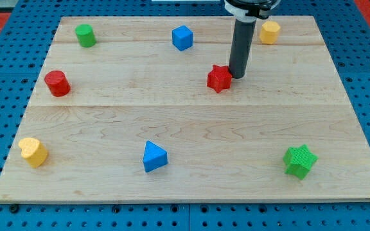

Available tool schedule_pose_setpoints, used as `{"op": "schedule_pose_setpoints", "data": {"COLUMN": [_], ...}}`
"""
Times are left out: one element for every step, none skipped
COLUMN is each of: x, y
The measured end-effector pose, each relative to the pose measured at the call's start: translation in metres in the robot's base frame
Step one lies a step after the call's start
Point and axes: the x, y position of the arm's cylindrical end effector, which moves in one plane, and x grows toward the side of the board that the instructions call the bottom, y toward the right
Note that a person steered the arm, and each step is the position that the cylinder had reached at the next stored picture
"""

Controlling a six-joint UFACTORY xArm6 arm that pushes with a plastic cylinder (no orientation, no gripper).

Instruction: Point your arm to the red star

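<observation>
1. Nearest my tip (pixel 237 76) is the red star (pixel 220 78); it sits just beside the tip on the view's left, touching or nearly so, I cannot tell which; there is no pincer here, only a plain rod, so nothing opens or closes.
2. The step in hand looks like the last of the approach; I judge the pointing all but done; the next move calls for holding steady, since any push leftward would shove the star.
3. Farther off: a blue cube (pixel 182 37) up-left of the tip; a yellow block (pixel 270 31) up-right.
4. Farthest: a red cylinder (pixel 57 83) and green cylinder (pixel 85 35) well left; a blue triangle (pixel 153 156), green star (pixel 299 160) and yellow heart (pixel 33 151) below, along the wooden board (pixel 191 128).
</observation>
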Motion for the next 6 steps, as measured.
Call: {"op": "schedule_pose_setpoints", "data": {"x": [0.001,0.001,-0.007,-0.013,-0.028,-0.005], "y": [0.002,0.022,0.048,0.068,0.067,0.048]}}
